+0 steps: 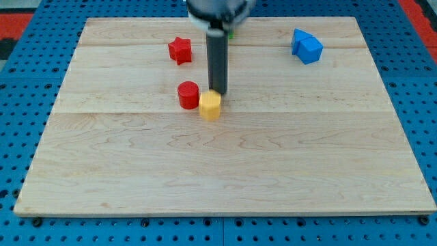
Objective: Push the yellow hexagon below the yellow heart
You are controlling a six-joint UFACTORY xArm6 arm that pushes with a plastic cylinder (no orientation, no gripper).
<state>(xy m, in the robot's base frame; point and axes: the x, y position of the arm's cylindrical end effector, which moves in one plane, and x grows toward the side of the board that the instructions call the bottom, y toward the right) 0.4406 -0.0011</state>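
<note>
The yellow hexagon [209, 106] lies near the middle of the wooden board, a little toward the view's top. My tip [217, 91] stands just above it at its upper right edge, touching or nearly touching it. A red cylinder [188, 94] sits right against the hexagon's left side. I see no yellow heart; the arm's dark body at the view's top may hide something, and a small bit of green [231, 32] shows beside it.
A red star [179, 50] lies at the upper left of the board. Two blue blocks [306, 46] sit together at the upper right. The board [218, 178] rests on a blue perforated table.
</note>
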